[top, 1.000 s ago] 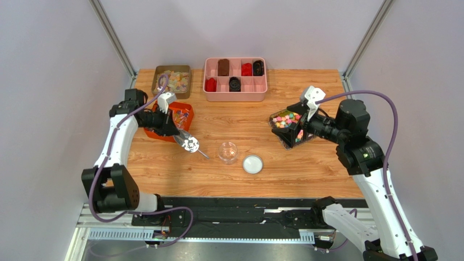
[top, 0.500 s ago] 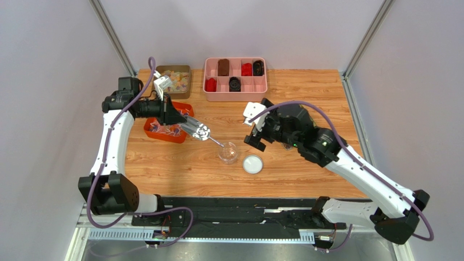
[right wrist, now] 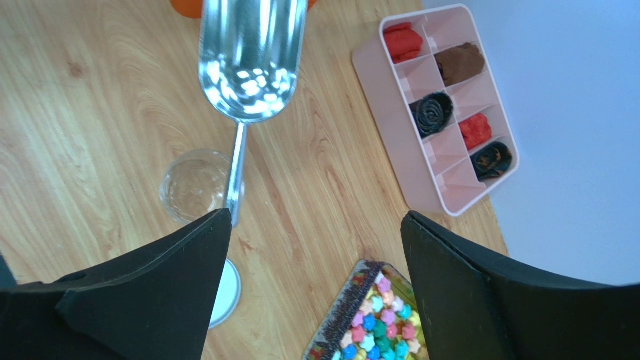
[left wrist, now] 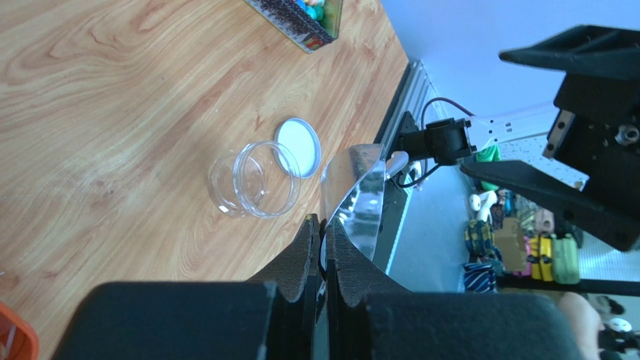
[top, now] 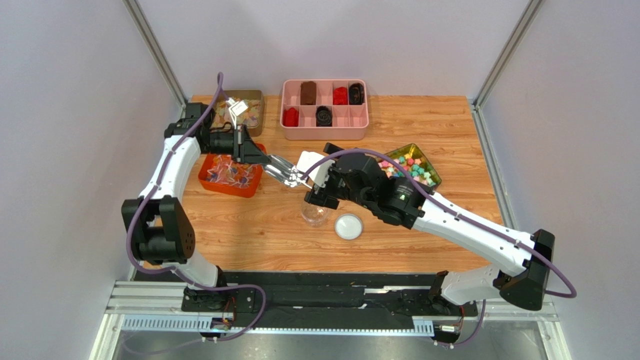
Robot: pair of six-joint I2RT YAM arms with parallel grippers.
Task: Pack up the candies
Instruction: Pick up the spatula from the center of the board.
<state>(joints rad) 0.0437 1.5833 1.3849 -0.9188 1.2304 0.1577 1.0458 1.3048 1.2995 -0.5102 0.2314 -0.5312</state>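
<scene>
The left pincer is clamped on a metal scoop. The candies lie just beneath and behind it in an orange tray, while the right pincer, jaws apart, hangs above a clear jar. Beyond them spreads the wooden surface, enclosed by pale walls.

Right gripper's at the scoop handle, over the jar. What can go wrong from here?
1. The right gripper, open, is just short of the scoop's handle over the open jar. If it drops lower, a finger may knock the jar over.
2. The left gripper is shut only on the scoop bowl's thin wall, so a nudge on the handle could twist it loose.
3. The bowl looks empty; the candies are in the orange tray.
</scene>
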